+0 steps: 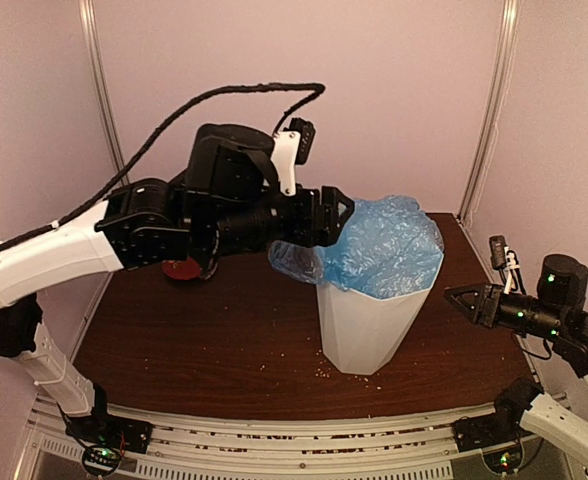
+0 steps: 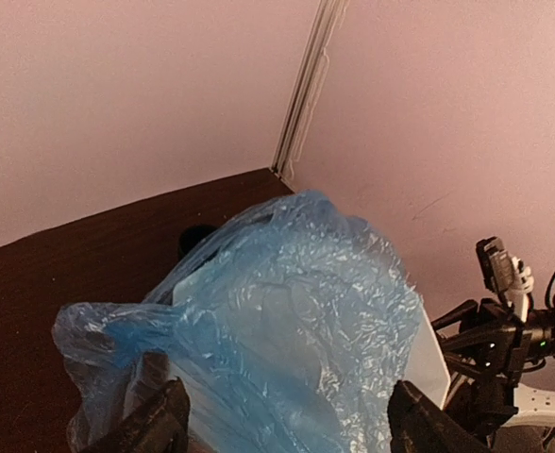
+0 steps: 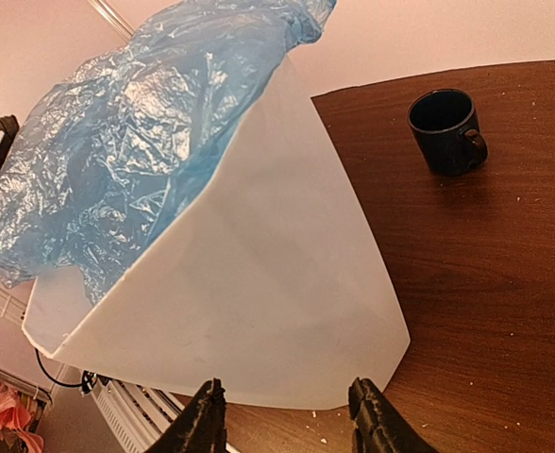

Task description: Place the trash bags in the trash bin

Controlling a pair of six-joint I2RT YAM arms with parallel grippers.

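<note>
The light-blue trash bag (image 1: 389,245) bulges out of the top of the white faceted trash bin (image 1: 359,325), and a loose flap hangs over the bin's left rim. My left gripper (image 1: 340,214) hovers at that rim, open. In the left wrist view its fingers (image 2: 157,415) stand wide apart, with the crinkled bag (image 2: 296,293) filling the space between and beyond them. My right gripper (image 1: 461,299) stays open to the right of the bin, apart from it. In the right wrist view the bin wall (image 3: 259,283) and the bag (image 3: 136,142) lie ahead of the empty right gripper (image 3: 292,420).
A dark blue mug (image 3: 445,130) stands on the brown table behind the bin. A red object (image 1: 184,268) shows under the left arm at the table's back left. Crumbs are scattered along the front edge. Pink walls close in the back and sides.
</note>
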